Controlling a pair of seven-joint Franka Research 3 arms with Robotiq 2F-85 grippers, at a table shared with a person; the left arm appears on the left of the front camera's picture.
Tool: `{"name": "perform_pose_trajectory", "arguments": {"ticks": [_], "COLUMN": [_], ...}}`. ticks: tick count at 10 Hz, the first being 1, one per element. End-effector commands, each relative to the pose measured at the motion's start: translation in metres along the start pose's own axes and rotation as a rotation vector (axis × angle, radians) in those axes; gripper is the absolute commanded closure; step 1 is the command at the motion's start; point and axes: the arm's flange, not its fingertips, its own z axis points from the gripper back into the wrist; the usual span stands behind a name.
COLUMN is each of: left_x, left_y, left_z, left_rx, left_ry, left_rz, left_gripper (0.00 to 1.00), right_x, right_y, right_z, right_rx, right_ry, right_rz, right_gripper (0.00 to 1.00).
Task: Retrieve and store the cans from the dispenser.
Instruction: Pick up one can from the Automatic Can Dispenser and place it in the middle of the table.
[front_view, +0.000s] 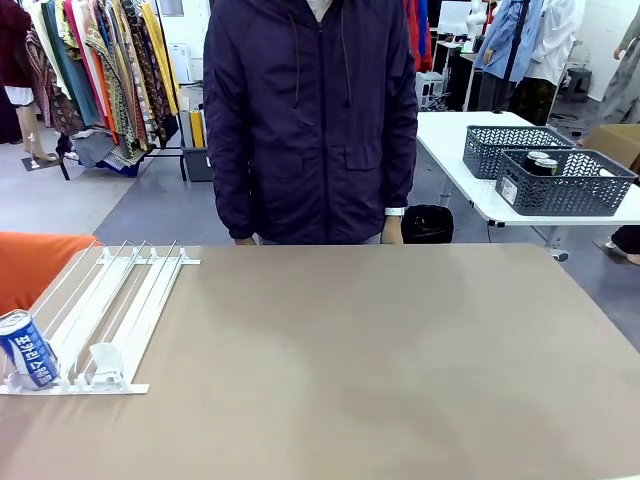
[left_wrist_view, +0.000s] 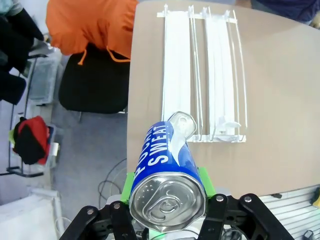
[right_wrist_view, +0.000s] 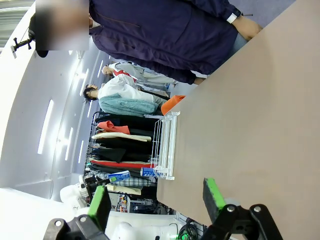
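Note:
My left gripper (left_wrist_view: 167, 186) is shut on a blue can (left_wrist_view: 165, 167) with white lettering, green pads on both its sides and its metal top facing the camera. It hangs just off the table's edge, short of the dispenser's front. The dispenser (front_view: 120, 300) (left_wrist_view: 177, 65) is a white rack of rail lanes at the table's left. A second blue can (front_view: 28, 348) (right_wrist_view: 148, 171) leans at the front of its leftmost lane; its top (left_wrist_view: 183, 121) peeks out behind the held can. My right gripper (right_wrist_view: 156, 200) is open and holds nothing, over the table's near edge.
A person in a dark jacket (front_view: 310, 120) stands at the far side, hands down by the table's edge. Two grey mesh baskets (front_view: 570, 190) sit on a white side table at the right, with can tops (front_view: 542, 160) showing in the nearer one. An orange cloth (front_view: 40, 262) lies left of the dispenser.

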Motion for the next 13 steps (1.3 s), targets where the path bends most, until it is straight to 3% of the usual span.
{"name": "perform_pose_trajectory", "arguments": {"ticks": [1, 3, 5, 8, 11, 13], "left_x": [0.004, 0.024, 0.048, 0.069, 0.039, -0.001], "left_y": [0.0, -0.023, -0.076, -0.205, -0.339, -0.412], "left_z": [-0.006, -0.014, -0.028, -0.072, -0.137, -0.164], "left_rx": [-0.038, -0.143, -0.2, -0.302, -0.286, -0.189], "left_ry": [0.009, -0.008, -0.015, 0.067, 0.196, 0.16], "left_rz": [0.012, 0.005, -0.07, -0.251, -0.465, -0.599], "left_gripper": [1.0, 1.0, 1.0, 1.0, 1.0, 1.0], "right_x": [0.001, 0.001, 0.001, 0.001, 0.001, 0.001], "right_y": [0.003, 0.003, 0.003, 0.003, 0.003, 0.003], "right_z": [0.0, 0.0, 0.0, 0.0, 0.0, 0.0], "right_rx": [0.015, 0.015, 0.015, 0.015, 0.015, 0.015], "right_ry": [-0.01, -0.01, -0.01, -0.01, -0.01, -0.01], "right_rz": [0.001, 0.001, 0.001, 0.001, 0.001, 0.001], "right_gripper": [0.0, 0.0, 0.0, 0.0, 0.0, 0.0]}}
